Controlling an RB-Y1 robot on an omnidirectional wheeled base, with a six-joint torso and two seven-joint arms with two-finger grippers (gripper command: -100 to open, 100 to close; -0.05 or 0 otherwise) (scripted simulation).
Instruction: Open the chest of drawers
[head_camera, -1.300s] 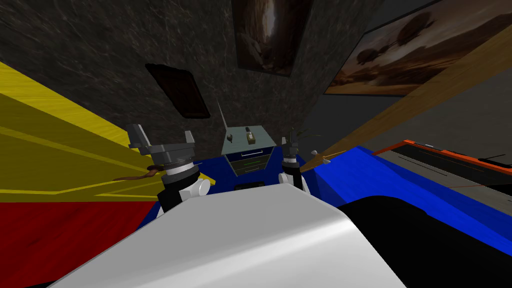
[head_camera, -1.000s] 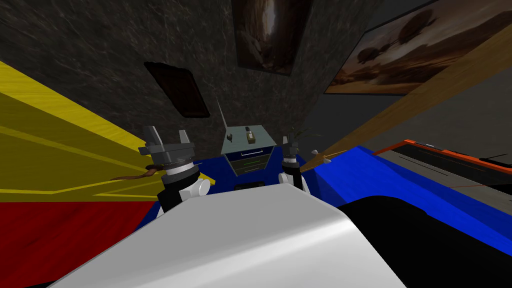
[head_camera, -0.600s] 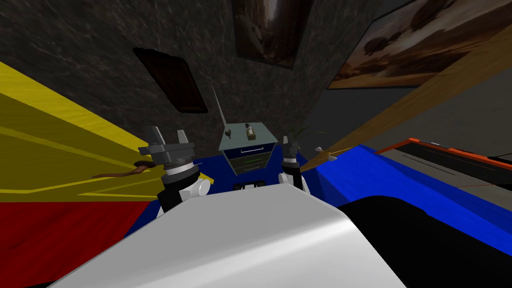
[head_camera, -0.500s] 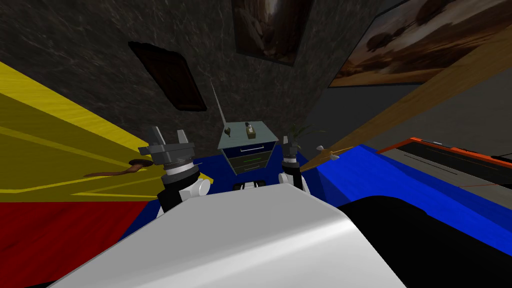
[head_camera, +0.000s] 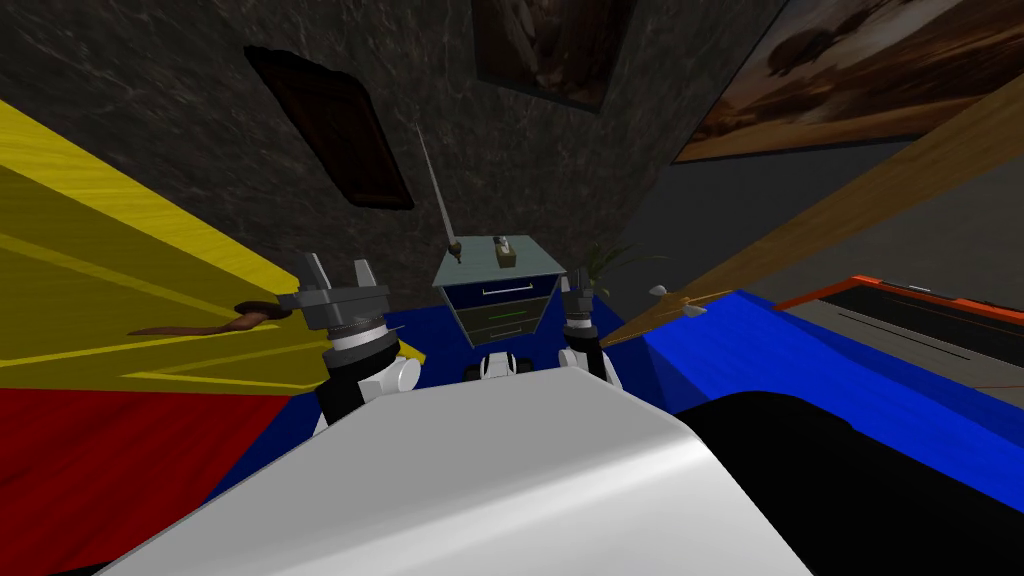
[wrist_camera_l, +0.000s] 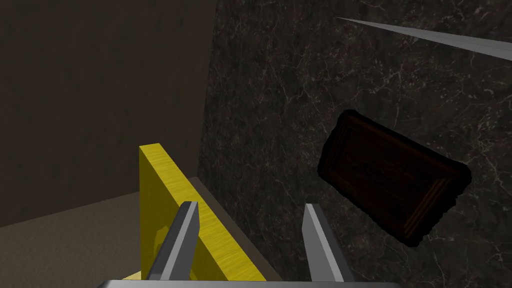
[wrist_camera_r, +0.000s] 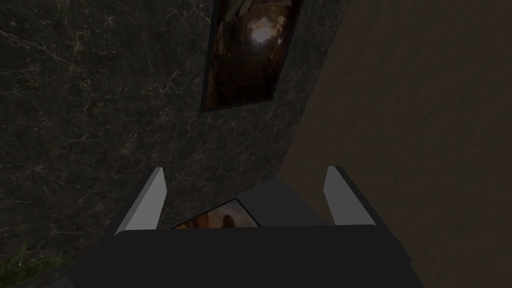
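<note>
My left gripper (wrist_camera_l: 250, 245) is raised with its two fingers standing apart and nothing between them. It points up a dark stone-patterned wall, close beside the edge of a yellow door (head_camera: 110, 290). My right gripper (wrist_camera_r: 245, 200) is likewise spread and empty, and also aimed up the wall. Neither is near the work. The chest of drawers (head_camera: 497, 300) stands ahead of me against the far wall, between my two forearms in the head view and well apart from both, on a blue floor (head_camera: 430, 335). It has a pale grey top and dark drawer fronts, all of which appear closed. The top front carries a light bar handle (head_camera: 505, 289) and the one below a green handle (head_camera: 505, 313). Two small objects sit on the top, too small to identify. A plant (head_camera: 605, 262) stands just beside the chest on my right. Assessment: the step in hand is the approach, and the opening itself is not yet begun. Recommendation: drive on squarely until the top handle is within reach, then lower one arm so its fingers face the drawer front. Set them spread across the bar, close, and pull straight back. Risks: the plant could be brushed, and a skewed pull may bind the drawer.
</note>
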